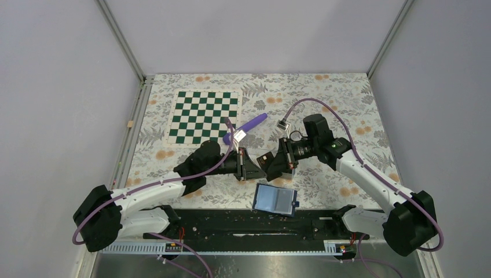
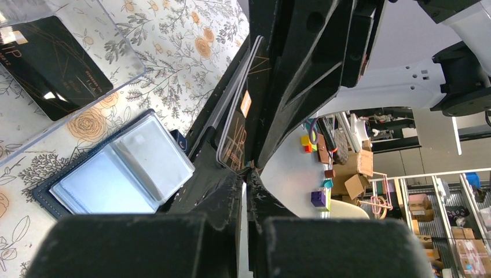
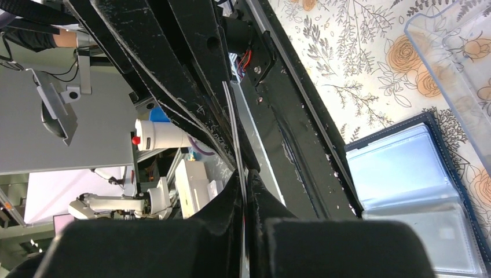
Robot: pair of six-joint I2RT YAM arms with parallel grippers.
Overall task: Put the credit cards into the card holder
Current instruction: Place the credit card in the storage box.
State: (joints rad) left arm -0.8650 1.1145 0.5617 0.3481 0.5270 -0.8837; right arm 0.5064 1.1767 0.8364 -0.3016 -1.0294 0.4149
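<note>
Your left tool (image 2: pixel 249 171) and right tool (image 3: pixel 243 174) both pinch one black gold-lettered card (image 2: pixel 237 139); navy-blue folding card holder (image 1: pixel 275 198) lies open nearby.

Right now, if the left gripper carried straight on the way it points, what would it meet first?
The right gripper, which faces the left gripper tip to tip; both look shut on one black card.

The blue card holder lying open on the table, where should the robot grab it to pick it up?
Probably by an outer edge of the navy-blue folding card holder, on the right side where its small tab sticks out, with jaws coming in low from the right. It lies open and flat, pockets up, so straight from above there is nothing to pinch.
</note>
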